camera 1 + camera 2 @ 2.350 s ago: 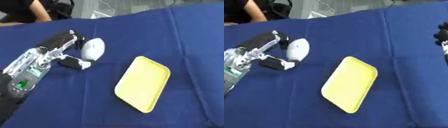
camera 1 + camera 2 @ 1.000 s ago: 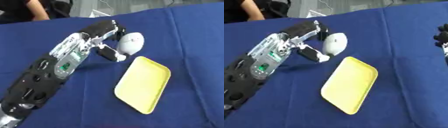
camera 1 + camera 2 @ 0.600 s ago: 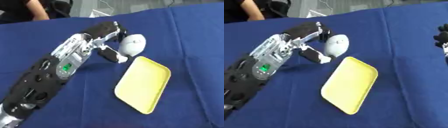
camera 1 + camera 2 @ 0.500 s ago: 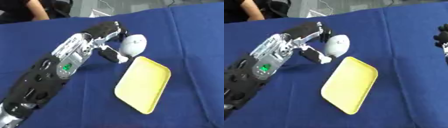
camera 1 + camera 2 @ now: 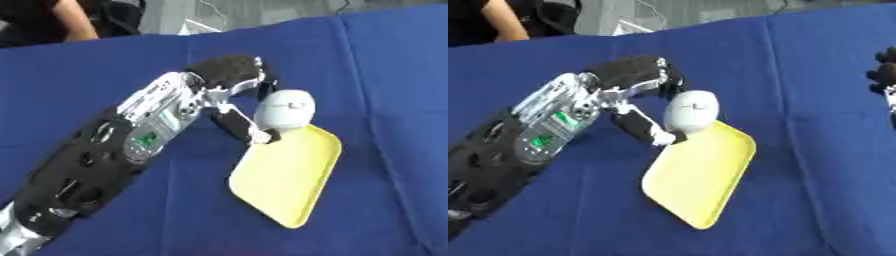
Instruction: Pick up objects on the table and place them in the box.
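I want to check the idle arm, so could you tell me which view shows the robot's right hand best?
The right eye view: the right hand shows at its right edge, partly cut off. The left eye view does not show it at all.

A table covered in dark blue cloth (image 5: 385, 75) fills the view; a flat yellow rectangular plastic tray (image 5: 284, 177) lies toward 5 o'clock.

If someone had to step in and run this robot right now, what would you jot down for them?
Left hand: fingers and thumb curled round the white mouse, held at the far-left corner of the yellow tray.
Right hand: idle at the right edge of the right eye view; fingers unclear.
Tray lies on the blue table, nothing in it.
Done: mouse picked up.
Left: set the mouse into the tray and let go.
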Controlling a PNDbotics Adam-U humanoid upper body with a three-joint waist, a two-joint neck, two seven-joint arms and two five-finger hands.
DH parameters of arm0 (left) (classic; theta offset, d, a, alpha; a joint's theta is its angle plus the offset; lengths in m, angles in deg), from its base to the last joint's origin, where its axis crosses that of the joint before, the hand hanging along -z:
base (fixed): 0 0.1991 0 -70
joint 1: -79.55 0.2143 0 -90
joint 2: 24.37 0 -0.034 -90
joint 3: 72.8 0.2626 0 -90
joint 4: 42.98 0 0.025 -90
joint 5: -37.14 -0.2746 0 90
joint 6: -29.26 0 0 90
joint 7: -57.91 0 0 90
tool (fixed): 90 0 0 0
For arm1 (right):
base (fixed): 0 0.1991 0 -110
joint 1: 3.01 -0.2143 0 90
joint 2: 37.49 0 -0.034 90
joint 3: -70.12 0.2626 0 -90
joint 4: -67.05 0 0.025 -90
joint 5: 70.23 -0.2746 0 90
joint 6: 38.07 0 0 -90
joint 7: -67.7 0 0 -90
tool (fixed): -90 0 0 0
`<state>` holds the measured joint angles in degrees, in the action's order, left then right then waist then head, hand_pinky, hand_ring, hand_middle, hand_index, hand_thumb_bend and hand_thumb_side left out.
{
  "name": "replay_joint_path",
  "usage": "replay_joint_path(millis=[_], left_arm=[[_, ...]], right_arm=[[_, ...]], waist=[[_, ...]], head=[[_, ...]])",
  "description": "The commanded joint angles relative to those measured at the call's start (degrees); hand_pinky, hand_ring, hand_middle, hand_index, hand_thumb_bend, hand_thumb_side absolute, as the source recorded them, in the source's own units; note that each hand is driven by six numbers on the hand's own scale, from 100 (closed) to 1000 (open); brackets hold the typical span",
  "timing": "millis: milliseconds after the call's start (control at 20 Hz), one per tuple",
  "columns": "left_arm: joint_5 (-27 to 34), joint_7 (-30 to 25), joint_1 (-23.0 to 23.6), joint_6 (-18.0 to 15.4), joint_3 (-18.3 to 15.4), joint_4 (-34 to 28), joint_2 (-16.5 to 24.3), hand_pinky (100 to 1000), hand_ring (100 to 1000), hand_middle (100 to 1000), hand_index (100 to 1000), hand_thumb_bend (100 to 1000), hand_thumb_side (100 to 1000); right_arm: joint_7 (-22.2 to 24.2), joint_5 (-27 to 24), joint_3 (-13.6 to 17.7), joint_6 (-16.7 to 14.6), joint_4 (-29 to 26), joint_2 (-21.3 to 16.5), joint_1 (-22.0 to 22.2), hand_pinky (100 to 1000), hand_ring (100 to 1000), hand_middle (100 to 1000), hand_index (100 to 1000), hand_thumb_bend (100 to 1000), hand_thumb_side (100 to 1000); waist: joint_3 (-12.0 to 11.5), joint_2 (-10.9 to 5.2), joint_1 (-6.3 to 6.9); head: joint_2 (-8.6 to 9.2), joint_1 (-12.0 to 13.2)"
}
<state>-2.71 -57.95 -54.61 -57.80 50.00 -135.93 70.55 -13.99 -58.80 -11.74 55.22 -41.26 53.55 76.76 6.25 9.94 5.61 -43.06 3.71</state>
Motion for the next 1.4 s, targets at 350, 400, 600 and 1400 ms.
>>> replay_joint_path(millis=[350, 400, 600, 1400], left_arm=[[0.2, -1.0, -1.0, -0.4, 0.5, -1.2, 0.3, 792, 512, 503, 699, 100, 429], [0.2, -1.0, -1.0, -0.5, 0.6, -1.2, 0.2, 792, 513, 502, 699, 100, 431], [-0.2, -1.4, -1.3, -1.0, 1.2, -0.7, 0.0, 795, 516, 504, 699, 100, 431], [-4.3, -3.3, -3.1, -6.9, 5.2, 6.9, -2.2, 803, 528, 509, 698, 100, 442]], right_arm=[[0.2, -0.2, 0.0, -0.1, -0.8, -0.5, -0.5, 866, 867, 931, 1000, 353, 934], [0.2, -0.2, 0.0, -0.1, -0.8, -0.5, -0.6, 866, 867, 931, 1000, 353, 934], [0.2, -0.2, 0.0, -0.1, -0.9, -0.5, -0.6, 866, 867, 931, 1000, 352, 934], [0.2, -0.3, -0.1, -0.1, -1.0, -0.4, -0.7, 865, 867, 931, 1000, 348, 934]], waist=[[0.1, -0.72, -0.33], [0.1, -0.71, -0.33], [0.2, -0.65, -0.30], [0.4, -0.53, -0.36]], head=[[0.71, 0.8], [0.73, 0.8], [0.69, 0.8], [0.95, 1.2]])
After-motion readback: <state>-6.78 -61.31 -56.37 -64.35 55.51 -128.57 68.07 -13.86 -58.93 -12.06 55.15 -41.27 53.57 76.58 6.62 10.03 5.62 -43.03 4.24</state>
